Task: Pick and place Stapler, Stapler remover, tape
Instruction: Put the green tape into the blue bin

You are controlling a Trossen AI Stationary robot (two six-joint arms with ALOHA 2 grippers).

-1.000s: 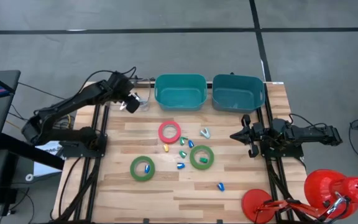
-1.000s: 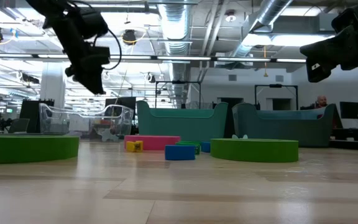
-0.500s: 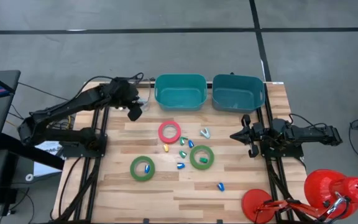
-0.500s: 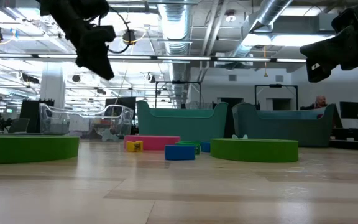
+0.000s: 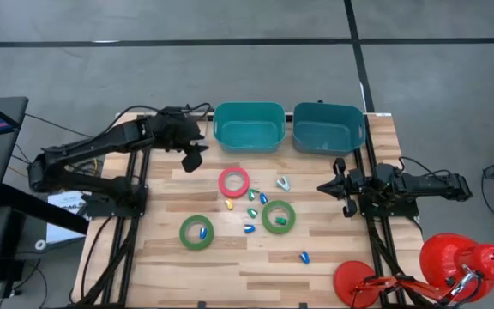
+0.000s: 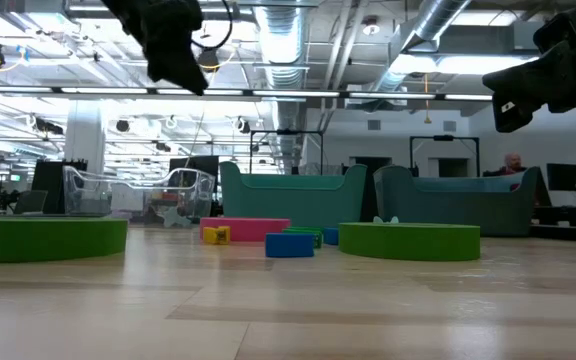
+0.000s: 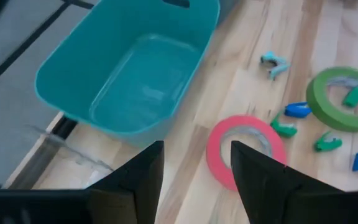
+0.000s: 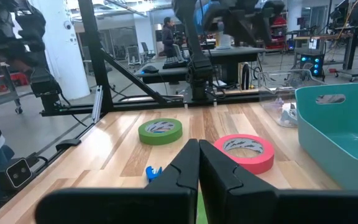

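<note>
Moved: left tool [image 5: 192,160] has swung from the table's far-left corner toward the left teal bin [image 5: 248,126]
Left tool: fingers [image 7: 263,180] apart, empty, raised above the pink-red tape [image 5: 234,181]
Right tool [image 5: 340,186]: fingers together, waiting at the table's [image 5: 333,257] right edge
Tape: pink-red roll and two green rolls [image 5: 196,232] [image 5: 279,216] flat mid-table

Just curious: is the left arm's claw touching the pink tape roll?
Apart. The low view shows the left gripper high above the pink tape roll.
</note>
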